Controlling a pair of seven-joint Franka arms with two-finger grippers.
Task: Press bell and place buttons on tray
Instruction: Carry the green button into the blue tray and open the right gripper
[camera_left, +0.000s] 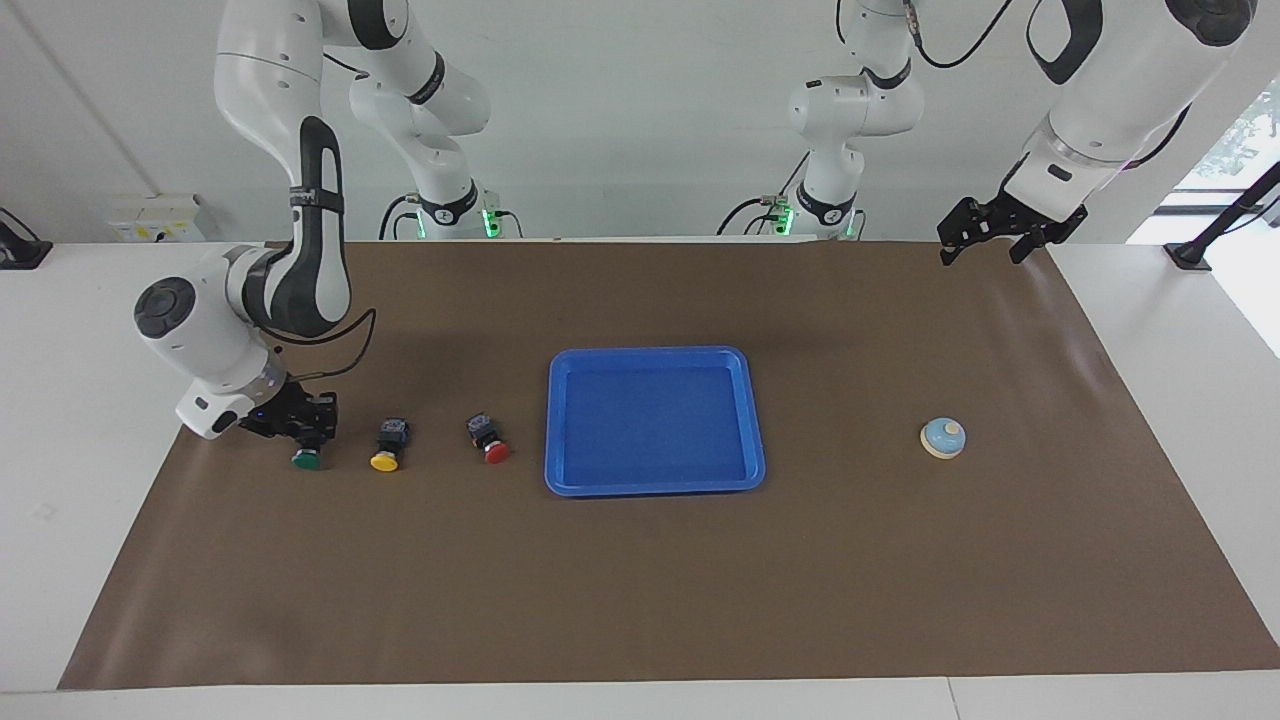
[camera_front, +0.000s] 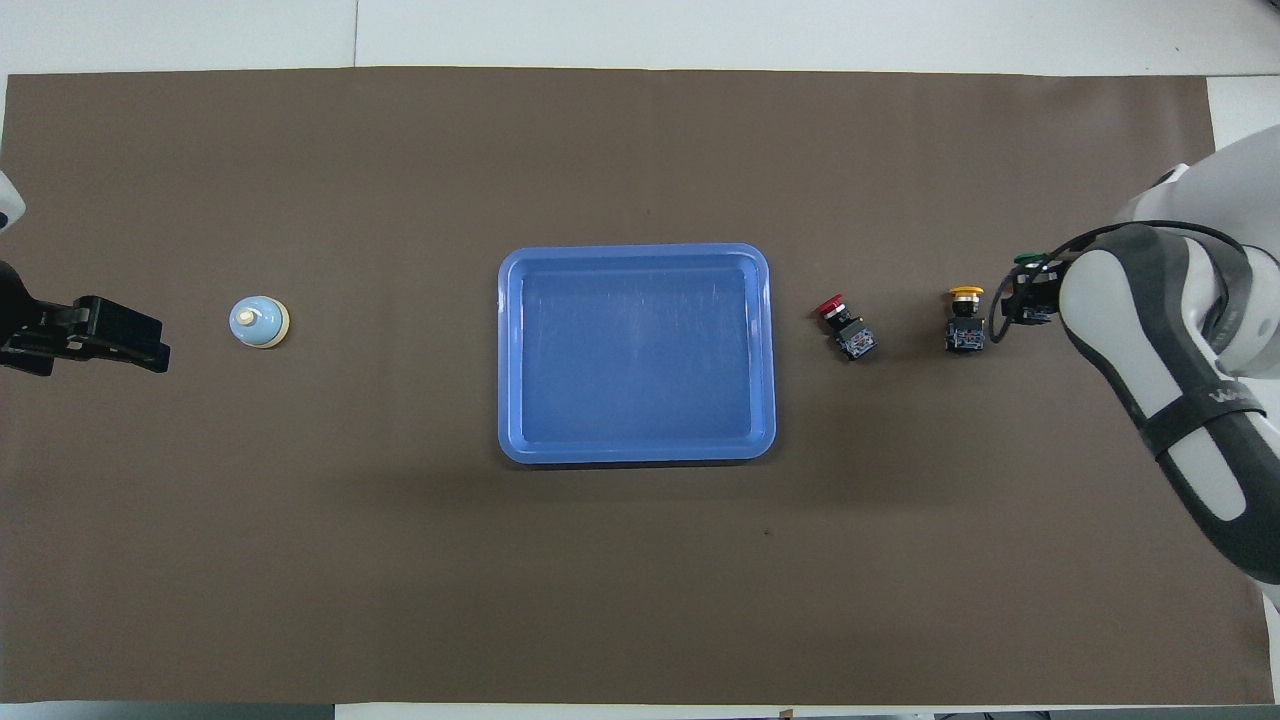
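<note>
A desk covered in brown paper (camera_left: 640, 580) holds a bright-blue tray (camera_left: 655, 486) at its middle, flat and rectangular with rounded corners and a raised rim, with nothing in it.

Toward the right arm's end of the desk, three push buttons sit in a row, each with a black boxy body and a round mushroom cap. The red button (camera_left: 489, 439) lies closest to the tray and the yellow button (camera_left: 389, 446) sits next in the row, both tipped on their sides with caps pointing away from the robots. The green button (camera_left: 306, 452) is at the outer end of the row.

The right gripper (camera_left: 300, 428) is down at the green button, jaws clenched on its black body, with the green cap poking out below the fingers. In the overhead view the cap appears shifted from the row, so the button looks just lifted off the paper, probably to be carried to the tray.

Toward the left arm's end sits the bell (camera_left: 943, 438), a small light-blue dome on a cream base with a cream knob on top, well apart from the tray. The left gripper (camera_left: 985, 240) waits in the air over the desk's left end, jaws released and holding nothing, well clear of the bell.
</note>
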